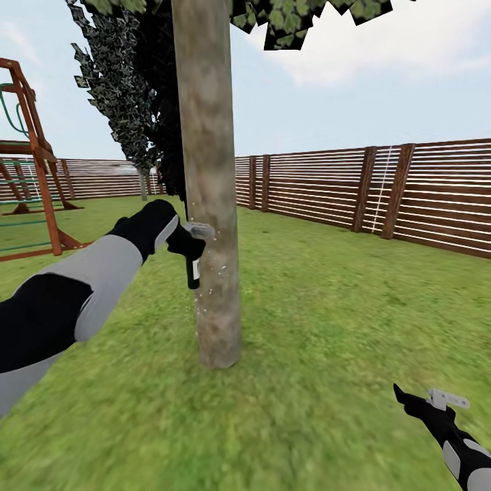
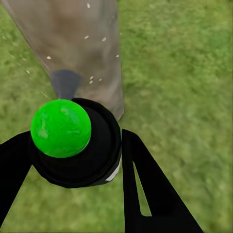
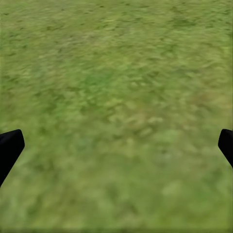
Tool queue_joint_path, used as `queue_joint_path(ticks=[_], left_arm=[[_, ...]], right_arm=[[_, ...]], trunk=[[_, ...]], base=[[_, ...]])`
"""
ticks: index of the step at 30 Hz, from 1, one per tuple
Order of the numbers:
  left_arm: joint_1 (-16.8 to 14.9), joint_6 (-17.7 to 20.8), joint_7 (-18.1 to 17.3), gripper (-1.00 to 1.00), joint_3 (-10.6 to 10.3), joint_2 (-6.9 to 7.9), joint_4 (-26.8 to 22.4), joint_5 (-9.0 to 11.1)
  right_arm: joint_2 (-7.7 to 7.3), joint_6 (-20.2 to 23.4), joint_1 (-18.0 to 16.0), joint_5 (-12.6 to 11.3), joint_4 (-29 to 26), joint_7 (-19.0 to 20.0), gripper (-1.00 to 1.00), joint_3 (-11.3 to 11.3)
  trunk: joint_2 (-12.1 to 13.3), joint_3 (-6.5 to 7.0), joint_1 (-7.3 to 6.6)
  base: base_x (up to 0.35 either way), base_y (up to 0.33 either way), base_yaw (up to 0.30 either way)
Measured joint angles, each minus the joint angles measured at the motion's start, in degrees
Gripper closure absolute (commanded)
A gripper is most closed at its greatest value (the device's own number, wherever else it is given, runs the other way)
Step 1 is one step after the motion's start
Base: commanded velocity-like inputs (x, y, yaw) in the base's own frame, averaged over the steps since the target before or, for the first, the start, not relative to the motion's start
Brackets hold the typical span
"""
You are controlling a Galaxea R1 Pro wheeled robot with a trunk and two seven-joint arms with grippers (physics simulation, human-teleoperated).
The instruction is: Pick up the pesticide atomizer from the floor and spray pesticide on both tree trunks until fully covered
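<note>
i have the left gripper (image 1: 185, 239) raised beside the tree trunk (image 1: 208, 184), and it is pinching the sprayer (image 1: 193, 262). in the head view the slim black sprayer hangs down from the gripper, just beside the trunk's left edge, with the gripper's own pale metal bracket in front of the bark. small white specks dot the bark around that spot. from the left wrist camera i see the sprayer (image 2: 80, 145) end-on, a round black body with a bright green cap (image 2: 60, 127), held between the two black fingers (image 2: 145, 184), and the mottled grey-brown trunk (image 2: 73, 48) right behind it with the same pale specks on it.

the trunk stands upright in the grass (image 1: 327, 320), its dark leaves (image 1: 300, 17) cut off by the top of the head view. a slatted wooden fence (image 1: 409, 194) rings the lawn, and a red-brown wooden play frame (image 1: 34, 164) stands off to the left.

my right gripper (image 1: 416, 399) sits low at the lower right of the head view, well apart from the trunk. its wrist camera looks at bare grass (image 3: 116, 107), with the two black fingertips (image 3: 9, 148) spread wide apart and nothing between them.
</note>
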Motion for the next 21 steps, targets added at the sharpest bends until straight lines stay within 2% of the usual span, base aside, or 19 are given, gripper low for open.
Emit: queue_joint_path(ticks=[6,13,21], left_arm=[[-3.1,0.0,0.0,1.00,0.0,0.08,1.9,0.0],[-8.9,0.0,0.0,1.00,0.0,0.04,5.5,0.0],[-11.7,0.0,0.0,1.00,0.0,0.01,6.0,0.1]], right_arm=[[0.00,0.0,0.0,0.0,0.0,0.0,-1.00,0.0],[0.00,0.0,0.0,0.0,0.0,0.0,-1.00,0.0],[0.00,0.0,0.0,0.0,0.0,0.0,-1.00,0.0]], trunk=[[0.0,0.00,0.00],[0.0,0.00,0.00],[0.0,0.00,0.00]], base=[[0.000,0.000,0.000],[0.000,0.000,0.000],[0.000,0.000,0.000]])
